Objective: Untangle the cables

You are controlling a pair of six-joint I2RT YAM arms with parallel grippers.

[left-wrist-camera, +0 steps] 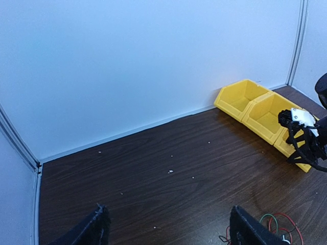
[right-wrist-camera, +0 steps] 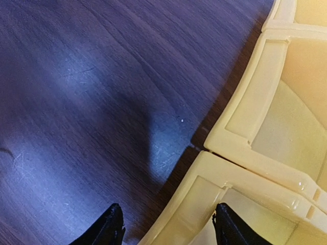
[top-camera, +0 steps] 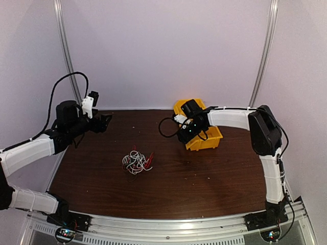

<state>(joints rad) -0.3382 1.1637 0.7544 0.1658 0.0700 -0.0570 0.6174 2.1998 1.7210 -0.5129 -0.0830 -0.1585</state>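
The cables [top-camera: 137, 162] lie as a small tangle of red, white and black wires on the dark wooden table [top-camera: 204, 178], left of centre. In the left wrist view only their edge [left-wrist-camera: 278, 227] shows at the bottom right. My left gripper [top-camera: 104, 122] hovers at the table's far left, high above the tabletop; it is open [left-wrist-camera: 171, 227] with bare table between its fingers. My right gripper [top-camera: 183, 135] hangs over the front edge of the yellow bins [top-camera: 207, 138], far right of the cables. It is open [right-wrist-camera: 168, 227], with one fingertip [right-wrist-camera: 230, 229] over a bin rim and nothing held.
A row of yellow bins [left-wrist-camera: 255, 109] stands at the back right against the white wall; their pale rims [right-wrist-camera: 240, 153] fill the right of the right wrist view. A black arm cable [top-camera: 166, 130] loops beside the right gripper. White crumbs [left-wrist-camera: 170, 171] dot the table.
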